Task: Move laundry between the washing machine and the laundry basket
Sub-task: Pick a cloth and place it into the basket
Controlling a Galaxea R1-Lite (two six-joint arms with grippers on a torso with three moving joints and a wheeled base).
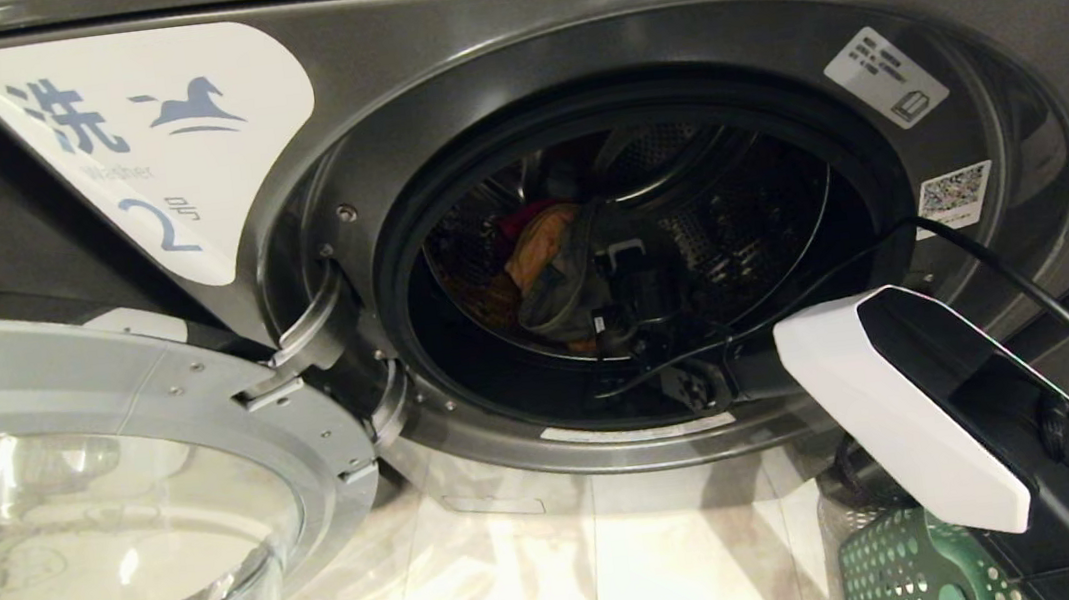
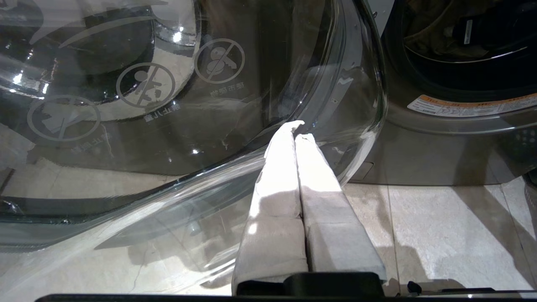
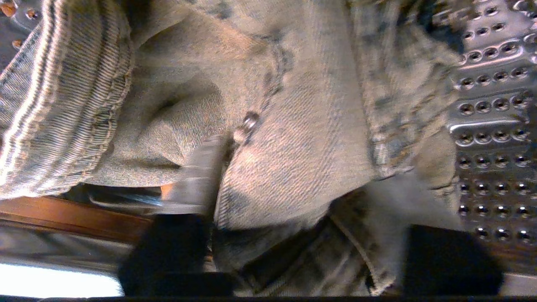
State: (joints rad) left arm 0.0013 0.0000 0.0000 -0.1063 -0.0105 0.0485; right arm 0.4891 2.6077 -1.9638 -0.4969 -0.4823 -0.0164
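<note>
- Laundry (image 1: 547, 273) sits heaped deep in the drum (image 1: 746, 215), so I have the right arm reaching in through the opening.
- In the right wrist view the right claw (image 3: 293, 184) straddles a fold of denim (image 3: 293, 138), one finger (image 3: 201, 176) pressed into the cloth; I judge it is closing on the fold, but I cannot tell if the grip is made.
- The door (image 1: 111, 469) hangs wide on its hinge, keeping the mouth free.
- The basket (image 1: 902, 570) stands just right of the machine, near for the drop.
- The left claw (image 2: 295, 130) is parked closed by the door glass, out of the way.
</note>
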